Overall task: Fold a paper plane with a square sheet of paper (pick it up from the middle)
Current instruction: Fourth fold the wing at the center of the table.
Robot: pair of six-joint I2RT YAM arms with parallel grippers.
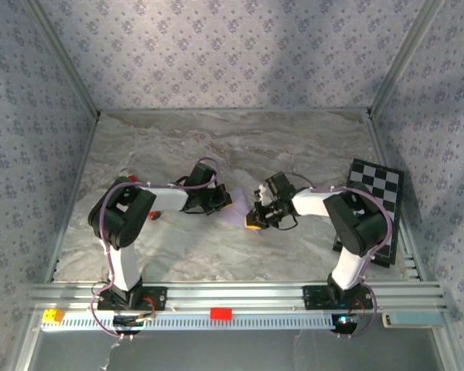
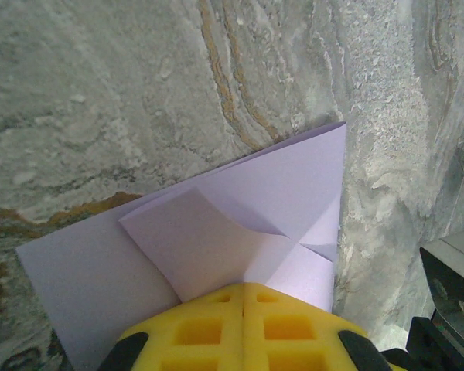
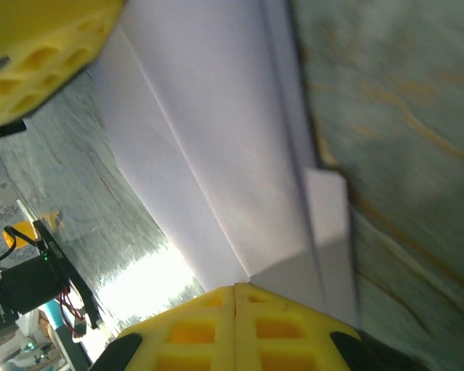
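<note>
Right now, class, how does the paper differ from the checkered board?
The paper is plain lilac; the board is black-and-white checked. The paper is smaller than the board. The paper is folded, mid-table; the board lies unfolded at the right edge. Both rest on the table.

I see thin lilac paper (image 2: 240,209), matt and smooth, with sharp creases. The table (image 2: 100,93) under it has a marble-look surface, smooth with a faint sheen. The left gripper (image 2: 243,305) is dull yellow moulded plastic, and the near rail (image 1: 232,294) is ribbed bare metal.
</note>
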